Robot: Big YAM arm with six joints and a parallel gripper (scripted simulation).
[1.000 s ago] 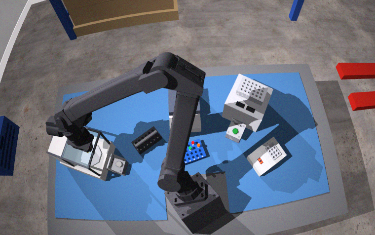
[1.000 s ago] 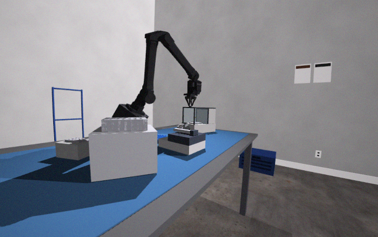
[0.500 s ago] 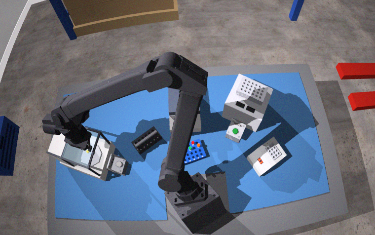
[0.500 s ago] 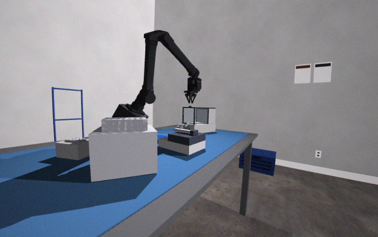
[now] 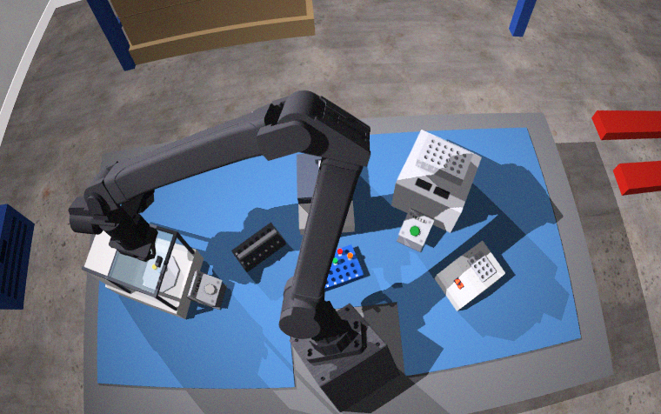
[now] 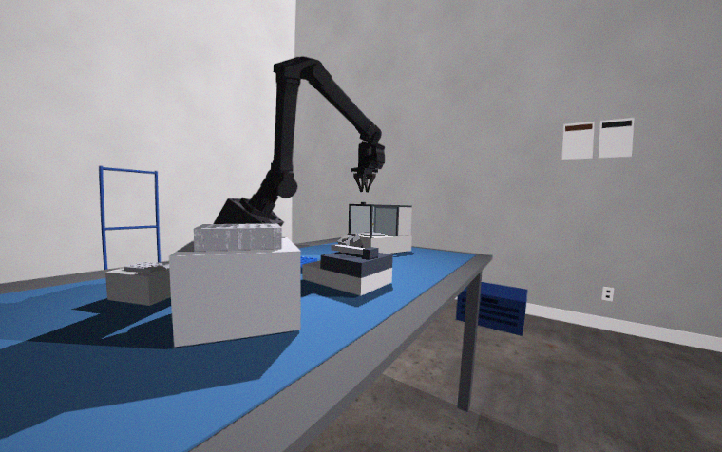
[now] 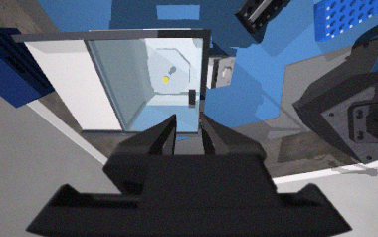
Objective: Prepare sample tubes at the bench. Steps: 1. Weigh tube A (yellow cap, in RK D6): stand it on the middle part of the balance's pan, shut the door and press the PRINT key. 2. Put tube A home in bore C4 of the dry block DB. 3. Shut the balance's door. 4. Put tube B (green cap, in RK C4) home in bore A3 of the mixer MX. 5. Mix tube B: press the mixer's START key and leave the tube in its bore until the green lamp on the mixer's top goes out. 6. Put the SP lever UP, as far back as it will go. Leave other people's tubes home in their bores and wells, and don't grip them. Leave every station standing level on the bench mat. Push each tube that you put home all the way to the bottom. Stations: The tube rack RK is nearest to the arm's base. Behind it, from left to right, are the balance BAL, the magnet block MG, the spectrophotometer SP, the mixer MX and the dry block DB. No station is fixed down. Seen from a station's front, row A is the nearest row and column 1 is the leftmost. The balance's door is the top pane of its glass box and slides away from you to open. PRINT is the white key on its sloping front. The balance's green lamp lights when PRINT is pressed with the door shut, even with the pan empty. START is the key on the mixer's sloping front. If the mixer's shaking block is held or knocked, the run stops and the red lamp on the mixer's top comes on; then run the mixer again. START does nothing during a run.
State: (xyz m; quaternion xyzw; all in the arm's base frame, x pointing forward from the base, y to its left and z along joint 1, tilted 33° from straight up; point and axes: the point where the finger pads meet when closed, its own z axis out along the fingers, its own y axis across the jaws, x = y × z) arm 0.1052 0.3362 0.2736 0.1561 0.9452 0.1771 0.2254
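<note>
Up high, in the top view, the black arm point(image 5: 190, 156) point(image 6: 286, 117) is bent over to the balance point(image 5: 183, 311) point(image 6: 392, 244) point(image 7: 70, 82), and the pincer point(image 5: 151, 253) point(image 6: 364, 190) point(image 7: 188, 118) is partly hidden over its glass box. A yellow cap point(image 5: 154, 266) point(image 7: 166, 79) is seen inside the box. The white PRINT key point(image 5: 210, 289) point(image 7: 227, 73) is seen on the balance's front. Green point(image 5: 335, 260), red point(image 5: 339, 250) and orange point(image 5: 350, 255) caps are held up in the blue rack point(image 5: 362, 276) point(image 7: 319, 21), which is partly covered by the arm. The dark magnet block point(image 5: 258, 247) point(image 7: 256, 15) is set between the balance and the rack. The big mixer point(image 5: 431, 195) point(image 6: 236, 297) is marked by a round green key point(image 5: 414, 230), and the small dry block point(image 5: 458, 292) point(image 6: 127, 287) is placed to its right. In the exterior view, the pincer is held above the balance, with its two tips a little apart and nothing held. All the stations are carried by the counter point(image 5: 575, 272) point(image 6: 340, 399). In the wrist view, the tips are seen apart again, near the box's edge. Tube A's yellow cap is seen through the glass, over the pan point(image 7: 174, 57), and a small dark handle point(image 5: 158, 262) point(image 7: 192, 97) is seen on the door. How far the door is shut cannot be told for sure.
</note>
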